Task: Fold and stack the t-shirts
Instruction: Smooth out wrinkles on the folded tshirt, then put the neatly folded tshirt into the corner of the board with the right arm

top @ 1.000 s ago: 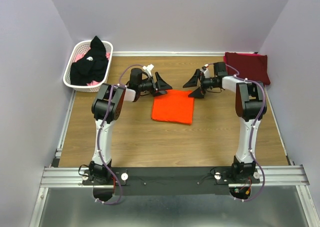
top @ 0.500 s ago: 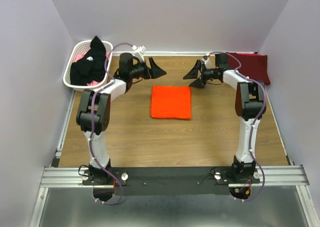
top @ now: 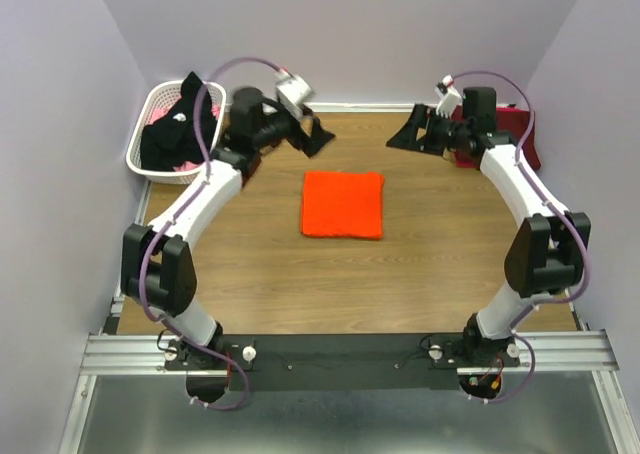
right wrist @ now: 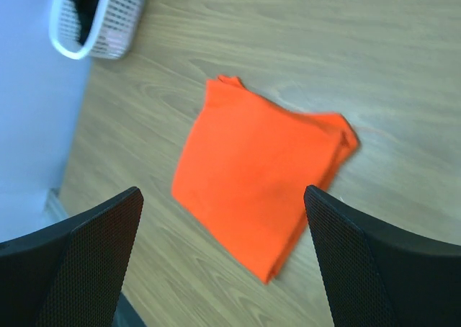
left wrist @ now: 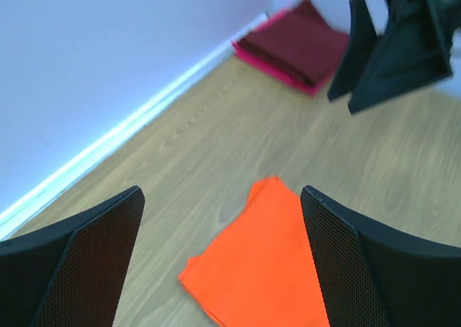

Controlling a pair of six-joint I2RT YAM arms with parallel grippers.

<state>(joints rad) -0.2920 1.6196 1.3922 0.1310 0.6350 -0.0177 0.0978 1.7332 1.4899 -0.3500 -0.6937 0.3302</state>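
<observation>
The folded orange t-shirt (top: 343,203) lies flat at the middle of the table; it also shows in the left wrist view (left wrist: 266,269) and the right wrist view (right wrist: 263,172). The folded maroon t-shirt (top: 512,126) lies at the back right (left wrist: 299,46). The black t-shirt (top: 180,124) is heaped in the white basket (top: 138,154). My left gripper (top: 312,136) is open and empty, raised behind the orange shirt's left side. My right gripper (top: 412,134) is open and empty, raised behind its right side.
The basket stands at the back left by the wall (right wrist: 101,21), with some pink cloth under the black shirt. A white baseboard (left wrist: 137,125) runs along the back wall. The arm bases sit on the rail at the near edge (top: 350,352).
Both grippers have lifted up and back off the orange shirt, the left toward the back left, the right toward the back right. The orange shirt now lies squared up and flat.
</observation>
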